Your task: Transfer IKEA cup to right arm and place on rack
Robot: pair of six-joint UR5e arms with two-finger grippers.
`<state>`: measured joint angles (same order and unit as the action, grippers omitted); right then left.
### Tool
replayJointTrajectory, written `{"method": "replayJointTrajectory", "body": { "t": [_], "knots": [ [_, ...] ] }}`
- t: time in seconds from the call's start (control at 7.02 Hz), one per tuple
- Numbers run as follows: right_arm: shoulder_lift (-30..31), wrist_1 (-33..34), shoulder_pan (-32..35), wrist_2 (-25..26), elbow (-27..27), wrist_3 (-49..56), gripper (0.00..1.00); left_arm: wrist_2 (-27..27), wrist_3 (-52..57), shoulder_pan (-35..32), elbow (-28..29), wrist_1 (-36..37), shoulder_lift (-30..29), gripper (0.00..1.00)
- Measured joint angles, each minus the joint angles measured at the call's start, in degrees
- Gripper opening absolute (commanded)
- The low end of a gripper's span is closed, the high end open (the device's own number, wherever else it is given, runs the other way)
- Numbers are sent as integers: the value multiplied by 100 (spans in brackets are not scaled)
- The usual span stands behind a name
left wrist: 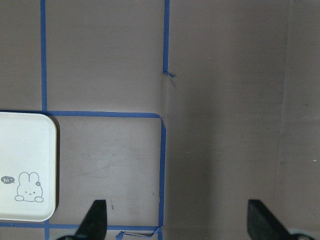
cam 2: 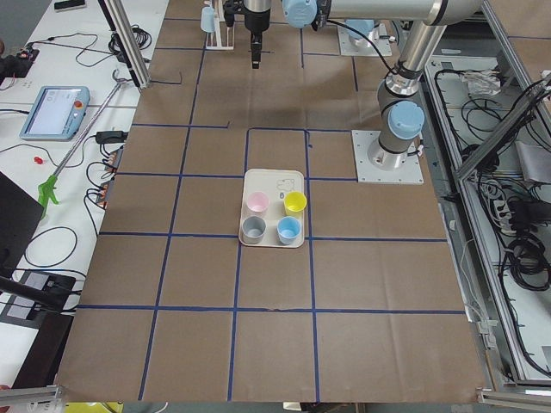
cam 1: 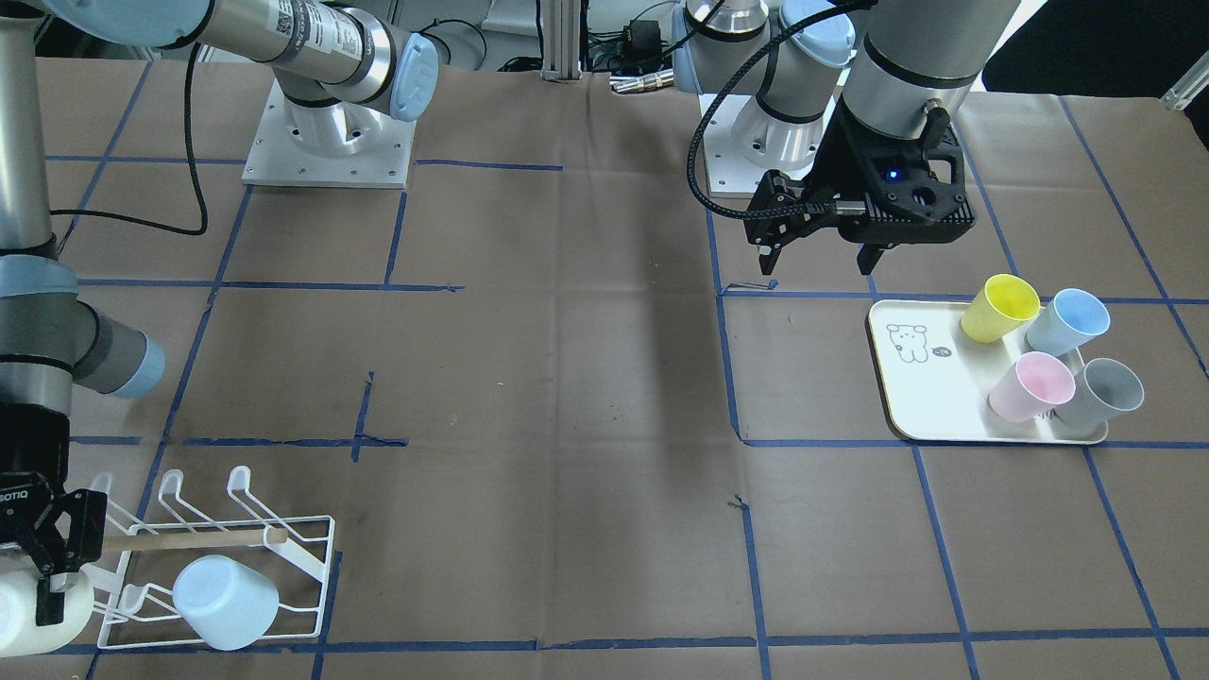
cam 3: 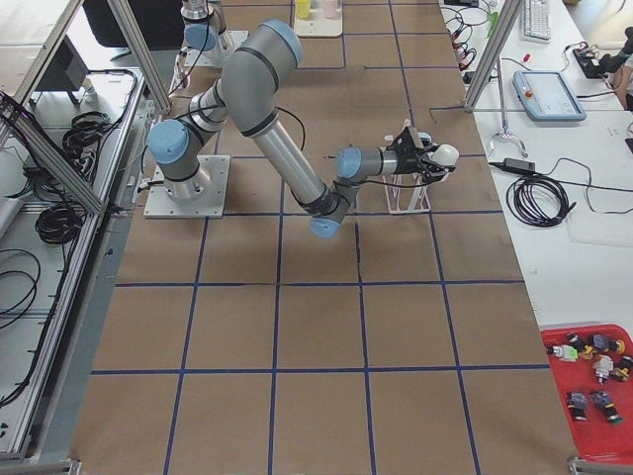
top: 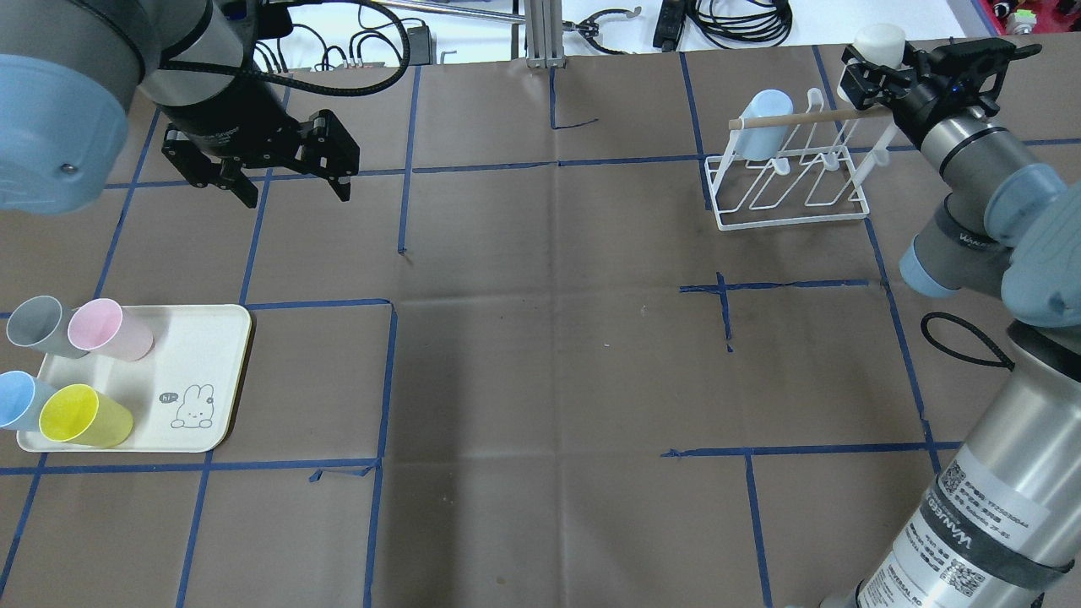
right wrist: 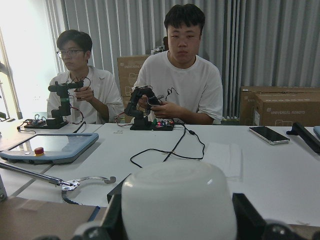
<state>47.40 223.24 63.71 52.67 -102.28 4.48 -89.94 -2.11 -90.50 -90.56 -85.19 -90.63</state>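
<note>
In the front-facing view the right arm [cam 1: 38,368] comes down at the picture's left edge. The right fingers [cam 1: 44,595] are clamped on the white cup [cam 1: 33,619], which is just beside the outer end of the rack [cam 1: 302,567]. The cup is held clear of the tabletop [cam 1: 567,378]. A light blue cup [cam 1: 225,602] sits tilted on the rack, under the wooden dowel [cam 1: 189,540]. The left fingers [cam 1: 770,231] stand wide apart over the tabletop and hold nothing. They are near the cream tray [cam 1: 921,397], which carries four coloured cups [cam 1: 1031,385].

In the overhead view the white cup is at the far right end of the rack, past the end of the dowel, and the right fingers grip it from both sides. The left fingers hang apart, close to the tray.

In the exterior right view the near arm reaches to the rack with the white cup at its tip.

In the left wrist view the two fingertips are at the lower corners, with only bare tabletop between them.

In the right wrist view the white cup fills the lower middle, with one finger pressed on each side. Two people sit behind it at a white desk [right wrist: 280,165].
</note>
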Motion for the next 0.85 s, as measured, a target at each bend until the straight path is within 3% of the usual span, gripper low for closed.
{"method": "replayJointTrajectory", "body": {
  "t": [0.85],
  "knots": [
    [372,-201,-6,56,25,0,100,-5,-15,-36,3,-20,-15,100]
  ]
}}
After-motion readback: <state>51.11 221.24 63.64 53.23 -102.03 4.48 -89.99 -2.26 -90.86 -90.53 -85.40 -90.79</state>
